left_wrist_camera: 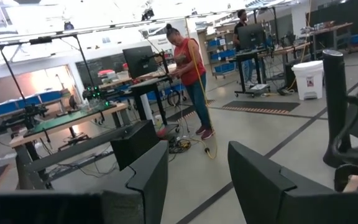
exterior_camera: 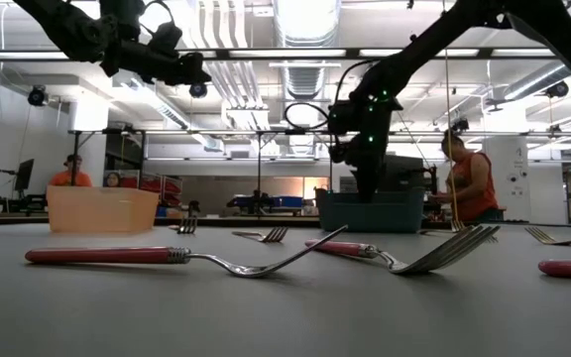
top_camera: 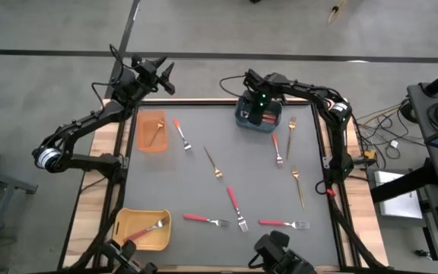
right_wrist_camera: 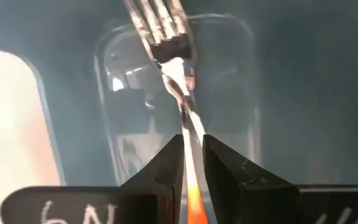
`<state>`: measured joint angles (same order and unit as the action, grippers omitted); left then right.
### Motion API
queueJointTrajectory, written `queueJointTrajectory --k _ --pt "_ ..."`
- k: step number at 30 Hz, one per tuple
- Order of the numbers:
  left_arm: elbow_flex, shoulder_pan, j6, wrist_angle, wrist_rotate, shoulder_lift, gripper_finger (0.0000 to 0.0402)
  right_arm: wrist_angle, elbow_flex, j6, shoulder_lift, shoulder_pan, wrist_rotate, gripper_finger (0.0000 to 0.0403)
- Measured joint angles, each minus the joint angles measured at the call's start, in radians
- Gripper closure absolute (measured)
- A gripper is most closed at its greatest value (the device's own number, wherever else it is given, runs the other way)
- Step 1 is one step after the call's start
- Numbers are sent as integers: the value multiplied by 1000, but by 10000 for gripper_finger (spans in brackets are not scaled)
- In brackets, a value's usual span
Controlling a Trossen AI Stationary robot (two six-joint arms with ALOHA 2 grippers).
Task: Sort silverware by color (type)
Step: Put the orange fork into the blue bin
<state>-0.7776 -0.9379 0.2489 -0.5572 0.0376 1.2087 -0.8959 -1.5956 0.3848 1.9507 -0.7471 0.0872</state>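
High view showed the grey tabletop (top_camera: 166, 183) carrying three bins: an orange plastic bin (top_camera: 151, 131) with one thin gold fork (top_camera: 155, 134) in it, a yellow plastic bin (top_camera: 141, 229) with one red-handled silver fork (top_camera: 144, 229) in it, and a blue-grey plastic bin (top_camera: 258, 116) at the far edge under the right arm. Loose on the tabletop lay five red-handled silver forks: one near the orange bin (top_camera: 182, 133), one pointing toward the near edge at centre (top_camera: 236, 207), one lying crosswise to its left (top_camera: 205, 219), one crosswise to its right (top_camera: 284, 223), and one beside the blue-grey bin (top_camera: 277, 149), whose handle looked more orange than the rest. Three thin all-gold forks lay loose as well: one at centre (top_camera: 213, 163), one by the right rim near the bin (top_camera: 290, 126), one farther down that side (top_camera: 298, 185). The right gripper (right_wrist_camera: 193, 158) hung over the blue-grey bin, its fingers (right_wrist_camera: 166, 168) drawn narrow and holding nothing, just above the orange handle of a silver fork (right_wrist_camera: 169, 56), whose tines pointed away from the fingers along the bin's floor. The left gripper (left_wrist_camera: 197, 174) was raised off beyond the tabletop's far left corner, fingers spread apart and holding nothing.
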Motion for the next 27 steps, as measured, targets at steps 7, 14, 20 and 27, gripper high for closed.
queueJointTrajectory --k 7,14,20,27 --pt "0 0 0 0 0 0 253 87 64 58 0 24 -6 324" --pt "0 0 0 -1 0 0 253 103 64 57 0 22 -33 270" --pt "0 0 0 0 0 0 253 133 64 89 0 20 -72 252" --pt "0 0 0 8 0 0 253 169 69 93 0 20 -80 261"
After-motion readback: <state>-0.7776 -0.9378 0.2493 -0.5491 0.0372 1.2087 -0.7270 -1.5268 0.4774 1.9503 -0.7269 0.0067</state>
